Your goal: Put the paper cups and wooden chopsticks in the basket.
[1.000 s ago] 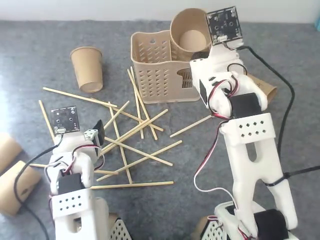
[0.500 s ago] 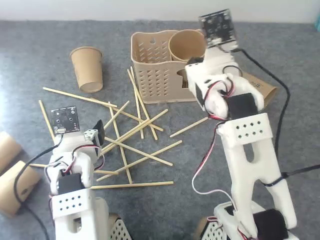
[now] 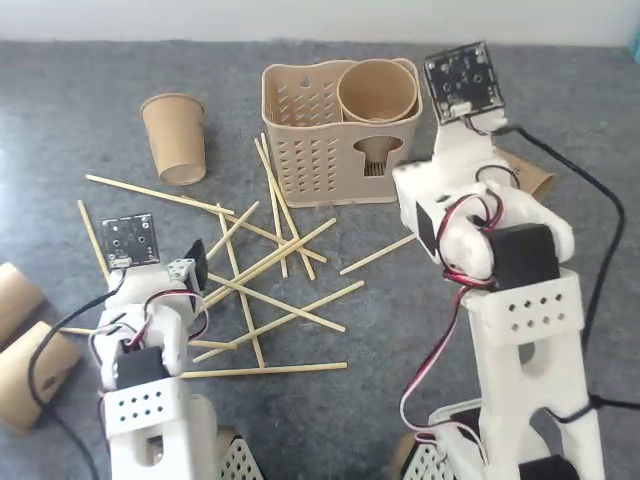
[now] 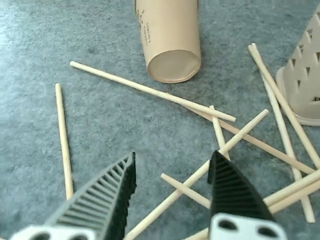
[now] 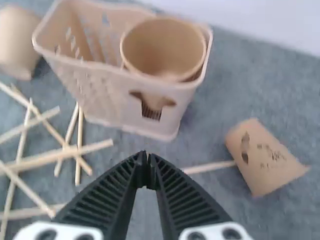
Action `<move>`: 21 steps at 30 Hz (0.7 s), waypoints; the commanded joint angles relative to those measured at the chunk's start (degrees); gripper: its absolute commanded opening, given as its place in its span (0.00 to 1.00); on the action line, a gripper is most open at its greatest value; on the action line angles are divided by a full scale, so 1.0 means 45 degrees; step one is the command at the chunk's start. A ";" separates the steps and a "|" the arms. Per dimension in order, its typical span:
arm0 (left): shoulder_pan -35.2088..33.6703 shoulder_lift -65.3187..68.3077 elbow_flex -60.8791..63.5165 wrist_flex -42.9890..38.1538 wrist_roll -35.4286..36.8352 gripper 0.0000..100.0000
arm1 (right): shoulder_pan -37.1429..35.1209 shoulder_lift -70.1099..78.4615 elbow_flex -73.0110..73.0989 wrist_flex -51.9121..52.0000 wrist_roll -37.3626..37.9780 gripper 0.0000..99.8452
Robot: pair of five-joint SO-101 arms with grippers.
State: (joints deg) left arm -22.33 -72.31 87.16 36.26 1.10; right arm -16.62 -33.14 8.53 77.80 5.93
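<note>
One paper cup (image 3: 377, 90) stands upright in the basket (image 3: 310, 160), at the end nearer the right arm (image 3: 500, 260). That is the only part of the job we can count as done.

The rest is outside. A second cup (image 3: 530, 176) lies on its side on the grey surface (image 3: 80, 70), just beside the basket on the right arm's side. A third cup (image 3: 176, 140) sits well off to the basket's other side, its base turned toward the left arm (image 3: 140, 340). A fourth cup (image 3: 14, 298) and a fifth cup (image 3: 38, 372) lie at the surface's edge next to the left arm.

The wooden chopsticks (image 3: 262, 292) are scattered and crossed between the basket and the left arm, a few running right up beside the basket's wall. Every one we can make out is on the surface.

The right jaws are pressed together with nothing in them, hanging above the surface on the near side of the basket, with the second cup close by. The left jaws stand apart and empty, low over the chopsticks, the third cup just beyond.

So we judge the task barely begun — four cups and the whole spread of chopsticks are left. The second cup looks the easiest for the right arm, while the left is well placed for the sticks.
</note>
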 commanded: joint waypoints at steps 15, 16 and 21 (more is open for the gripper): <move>-0.7521 -0.0098 -0.5636 0.6330 0.1446 0.20 | 0.1065 -0.0596 0.6427 -0.1143 0.1661 0.01; -0.7893 -0.0098 -0.5773 0.6486 0.1270 0.20 | 0.1143 -0.0518 0.7013 -0.1768 0.1661 0.01; -0.9280 -0.0078 -0.6750 0.7521 0.0860 0.20 | 0.1670 -0.0479 0.9729 -0.4640 0.1641 0.01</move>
State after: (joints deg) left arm -60.92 -72.31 61.67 67.91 6.64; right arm -10.55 -33.93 47.82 64.18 12.79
